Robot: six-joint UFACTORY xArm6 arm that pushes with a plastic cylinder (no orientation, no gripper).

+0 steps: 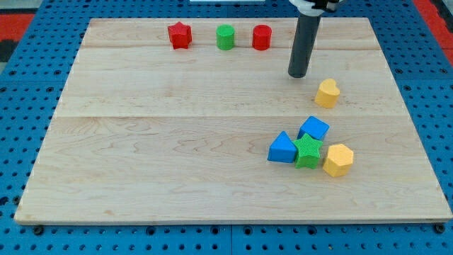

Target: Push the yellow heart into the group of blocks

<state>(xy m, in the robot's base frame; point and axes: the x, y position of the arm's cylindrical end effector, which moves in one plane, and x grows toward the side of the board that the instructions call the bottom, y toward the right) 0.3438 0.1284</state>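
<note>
A pale wooden counter point(177, 142), made of long planks with fine grain, lies on a blue pegboard point(21, 85) dotted with holes.

Toward the view's top left, a red star point(180, 35) begins a row of three small plastic-looking blocks. To its right stands a green cylinder point(225, 37), then a red cylinder point(262, 37), all three apart from one another and evenly spread.

Lower down, right of the counter's middle, sits the group. A blue triangle point(282, 149) is its leftmost piece, touching a green star point(308, 152) with a ridged top. Behind the green star rests a blue cube point(314, 128), tilted cornerwise. A yellow hexagon point(339, 159) closes the group on the right, touching the green star.

Above the group, the dark round rod comes down from the view's top, and my tip point(298, 74) rests on the wood. It ends in that plain rod, so there is no pincer to be apart or together.

The yellow heart point(327, 93) lies just to the lower right of my tip, near it but not touching. It sits apart from the group, straight above the blue cube, with bare wood between them.
</note>
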